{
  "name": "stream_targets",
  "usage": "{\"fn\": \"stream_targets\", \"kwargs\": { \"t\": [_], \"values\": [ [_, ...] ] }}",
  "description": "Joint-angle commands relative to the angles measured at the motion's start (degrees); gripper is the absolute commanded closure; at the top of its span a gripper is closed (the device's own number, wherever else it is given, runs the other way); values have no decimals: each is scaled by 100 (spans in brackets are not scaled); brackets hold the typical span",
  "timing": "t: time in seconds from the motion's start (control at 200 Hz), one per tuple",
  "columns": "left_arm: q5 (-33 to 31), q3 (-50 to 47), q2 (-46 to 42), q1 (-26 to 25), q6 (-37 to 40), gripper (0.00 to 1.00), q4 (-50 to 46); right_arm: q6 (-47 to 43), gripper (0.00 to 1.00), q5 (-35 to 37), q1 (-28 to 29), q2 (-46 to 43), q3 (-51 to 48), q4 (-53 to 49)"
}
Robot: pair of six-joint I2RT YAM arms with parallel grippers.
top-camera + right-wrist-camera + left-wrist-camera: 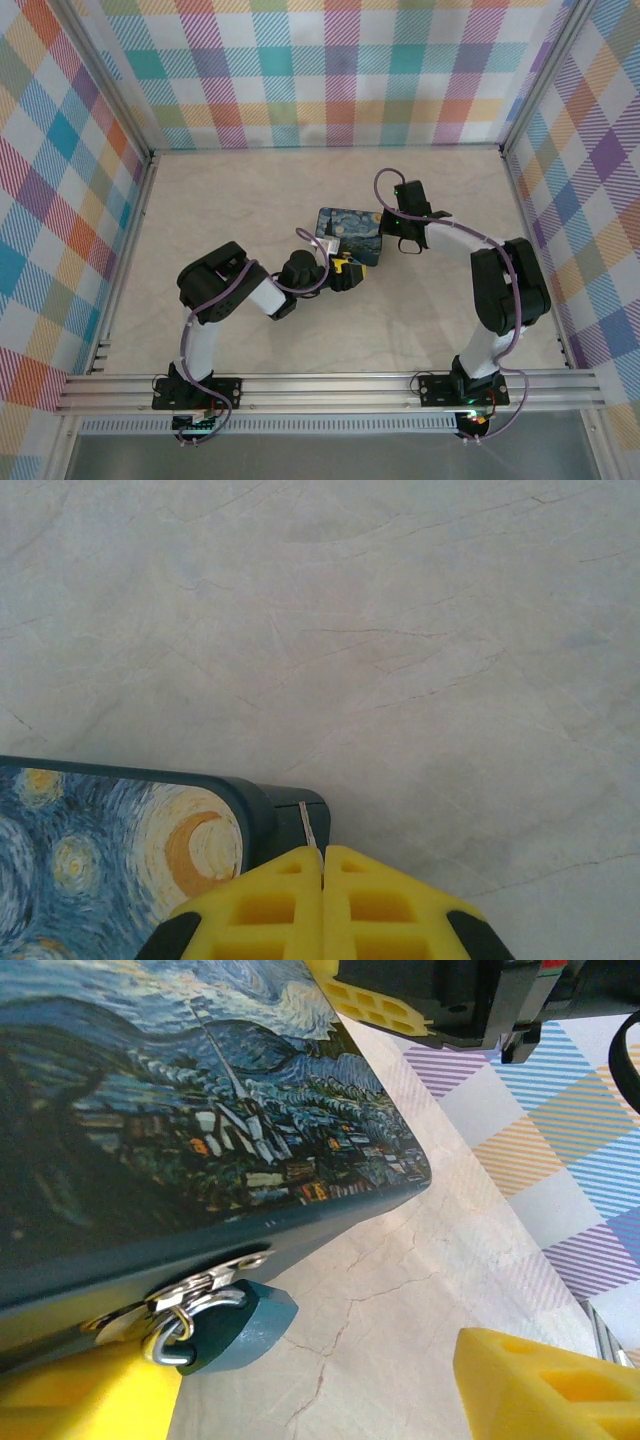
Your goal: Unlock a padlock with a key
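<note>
1. We see a box [345, 228] printed with a starry night painting lying near the middle of the pale, marbled surface [400, 630], with both arms reaching in to it.
2. The padlock [235, 1325], teal-bodied with a silver shackle, hangs from a metal hasp [205, 1285] on the box's side wall. Its body rests low against the surface under the box's edge.
3. The left hand [320, 1400] stands wide, its two yellow fingers [550, 1385] well apart and nothing clamped between them.
4. In the left wrist view, the finger at the lower left sits right at the padlock's shackle. We cannot tell whether it touches. The other finger is well clear, over bare surface.
5. The right hand [322, 865] is closed tight at a corner of the box, its yellow fingertips pressed together.
6. A thin metal strip [308, 828] sticks out from the seam between those tips, pinched there, and crosses the dark corner of the box. It is seen edge-on, and we cannot tell whether it is the key.
7. From above, the left hand is at the near right side of the box and the right hand at its right end, the two near each other.
8. Plaid walls [330, 70] close in the surface on three sides.
</note>
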Motion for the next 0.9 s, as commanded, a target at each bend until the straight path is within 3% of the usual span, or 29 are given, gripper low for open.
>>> {"fn": "stream_targets", "kwargs": {
  "t": [0.0,0.435,0.51,0.725,0.895],
  "values": [
    [219,79,247,37,-128,32,222,91,100,-294,91,93,-50,-68],
    [404,-248,23,50,-301,40,712,141,100,-364,90,225,59,-84],
    [457,-248,40,46,-313,47,727,134,100,-357,90,225,55,-81],
    [370,-230,83,37,-365,47,709,143,100,-376,84,217,37,-65],
    [511,-196,110,13,-398,36,709,142,100,-376,93,198,37,-74]
  ]
}}
